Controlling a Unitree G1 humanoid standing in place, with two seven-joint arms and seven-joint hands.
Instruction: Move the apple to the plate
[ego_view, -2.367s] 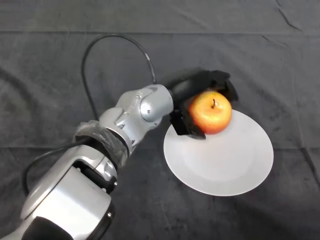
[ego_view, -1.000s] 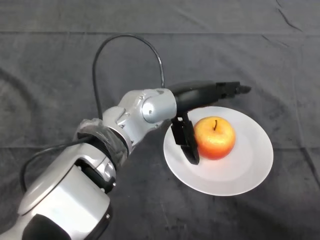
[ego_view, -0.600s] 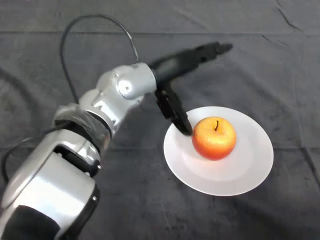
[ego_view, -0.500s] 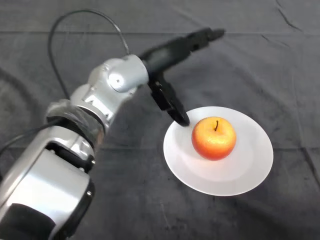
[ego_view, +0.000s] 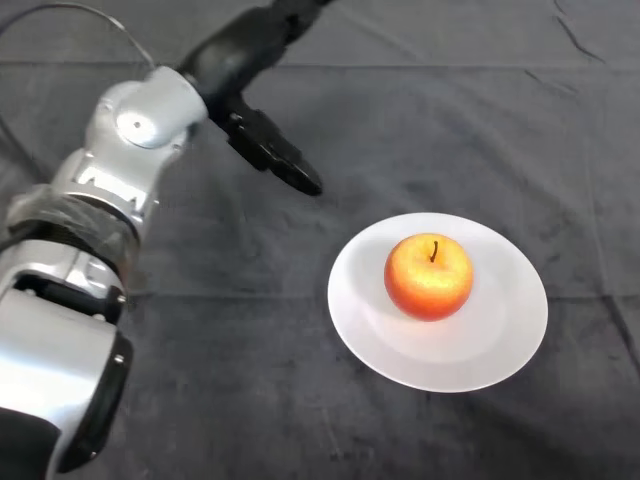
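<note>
A red and yellow apple (ego_view: 429, 276) with a short stem stands upright in the middle of a round white plate (ego_view: 490, 345) at the right of the head view. My left hand (ego_view: 245, 55) is black, open and empty, high at the upper left, well away from the plate. Its fingers run out past the top edge of the view and its thumb (ego_view: 275, 153) points down to the right. The silver-grey arm (ego_view: 125, 150) comes up along the left side.
A dark wrinkled cloth (ego_view: 300, 400) covers the whole table. A fold line runs across it near the far edge.
My hand let go of the apple on the plate, opened, and drew back up and to the left. The apple stays still on the plate.
</note>
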